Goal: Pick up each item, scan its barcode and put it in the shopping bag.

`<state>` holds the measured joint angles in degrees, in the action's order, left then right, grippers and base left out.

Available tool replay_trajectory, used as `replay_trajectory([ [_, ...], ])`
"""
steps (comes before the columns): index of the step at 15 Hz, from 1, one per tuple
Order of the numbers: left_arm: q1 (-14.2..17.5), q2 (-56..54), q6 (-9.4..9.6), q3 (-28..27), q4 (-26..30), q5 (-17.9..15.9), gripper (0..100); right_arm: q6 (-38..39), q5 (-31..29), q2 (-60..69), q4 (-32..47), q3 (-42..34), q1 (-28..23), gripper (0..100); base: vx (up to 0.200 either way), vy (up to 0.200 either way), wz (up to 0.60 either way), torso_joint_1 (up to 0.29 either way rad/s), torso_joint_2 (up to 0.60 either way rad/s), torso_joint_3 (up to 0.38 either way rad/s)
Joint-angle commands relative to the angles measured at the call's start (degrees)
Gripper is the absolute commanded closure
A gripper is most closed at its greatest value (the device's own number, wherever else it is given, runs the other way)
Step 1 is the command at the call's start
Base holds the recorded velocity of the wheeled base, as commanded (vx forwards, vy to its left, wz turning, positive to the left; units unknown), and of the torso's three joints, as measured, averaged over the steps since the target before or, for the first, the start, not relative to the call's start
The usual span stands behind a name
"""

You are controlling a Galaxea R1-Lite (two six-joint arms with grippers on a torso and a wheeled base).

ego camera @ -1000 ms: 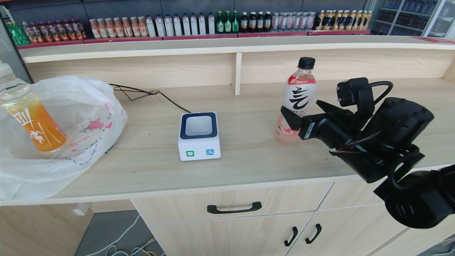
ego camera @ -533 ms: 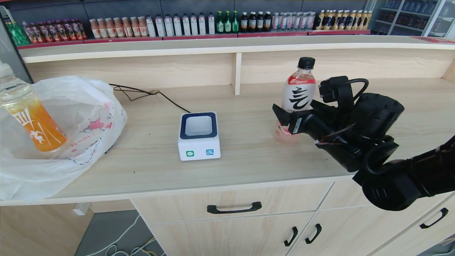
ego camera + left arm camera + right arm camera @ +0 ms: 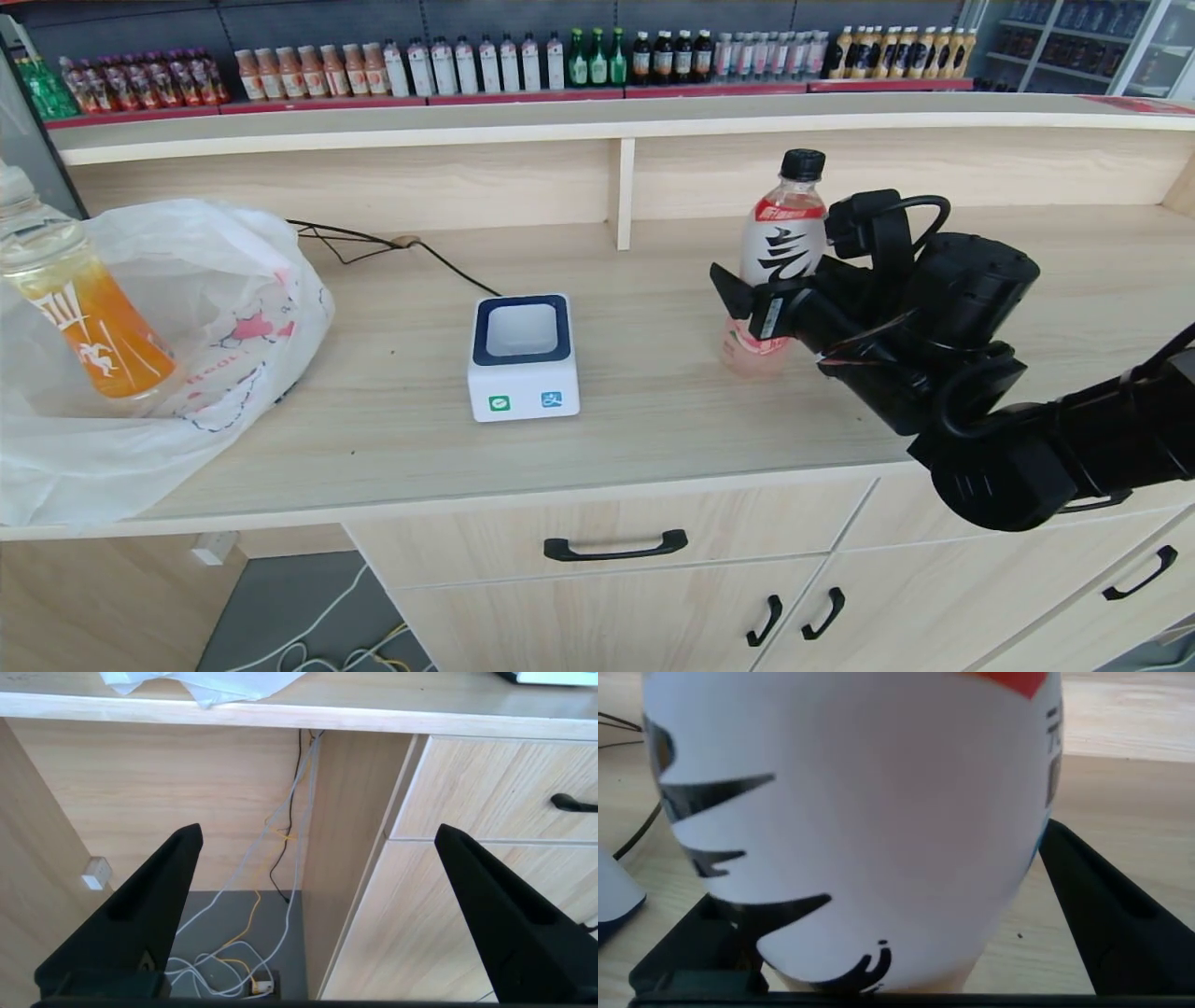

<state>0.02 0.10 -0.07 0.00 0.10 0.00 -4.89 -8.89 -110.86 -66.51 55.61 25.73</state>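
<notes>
A pink drink bottle [image 3: 782, 245] with a white label and black cap stands upright on the wooden counter [image 3: 653, 401], right of centre. My right gripper [image 3: 775, 282] is open around its lower half, one finger on each side; up close the bottle [image 3: 850, 821] sits between the fingers [image 3: 1106, 919]. The white barcode scanner [image 3: 522, 357] sits at mid-counter. At the far left a white plastic shopping bag [image 3: 215, 308] holds an orange drink bottle [image 3: 89, 322]. My left gripper [image 3: 318, 915] hangs open and empty below counter height, facing the cabinet front.
A black cable [image 3: 392, 245] runs from the scanner to the back. A raised ledge with a wooden divider [image 3: 620, 191] closes off the counter's rear. Drawers and doors with black handles [image 3: 614, 546] sit below. Shelves of bottles [image 3: 597, 61] line the far wall.
My right arm has moved left toward the pink bottle, and its fingers now straddle the bottle. The bag, scanner and orange bottle have not moved.
</notes>
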Motion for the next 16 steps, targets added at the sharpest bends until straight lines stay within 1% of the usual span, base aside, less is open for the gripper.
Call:
replay_trajectory([
  [1, 0.1, 0.0, -0.01, 0.0, 0.0, 0.0, 0, -0.1, 0.0, -0.1, 0.0, 0.1, 0.0, 0, 0.0, 0.0, 0.0, 0.0, 0.0, 0.0],
  [5, 0.1, 0.0, -0.01, 0.0, 0.0, 0.0, 0, -0.4, -0.1, -0.1, 0.0, 0.8, 0.0, 0, 0.0, 0.0, 0.0, 0.0, 0.0, 0.0],
  [6, 0.1, 0.0, -0.01, 0.0, 0.0, 0.0, 0, -0.4, -0.3, -0.1, 0.0, 0.7, 0.0, 100, 0.0, 0.0, 0.0, 0.0, 0.0, 0.0],
  [8, 0.1, 0.0, -0.01, 0.0, 0.0, 0.0, 0, -0.4, -1.7, -0.1, 0.0, 0.9, 0.0, 100, 0.0, 0.0, 0.0, 0.0, 0.0, 0.0],
  [16, 0.1, 0.0, -0.01, 0.0, 0.0, 0.0, 0, -0.7, -1.7, 1.0, -0.1, 0.5, 0.3, 100, 0.0, 0.0, 0.0, 0.0, 0.0, 0.0],
])
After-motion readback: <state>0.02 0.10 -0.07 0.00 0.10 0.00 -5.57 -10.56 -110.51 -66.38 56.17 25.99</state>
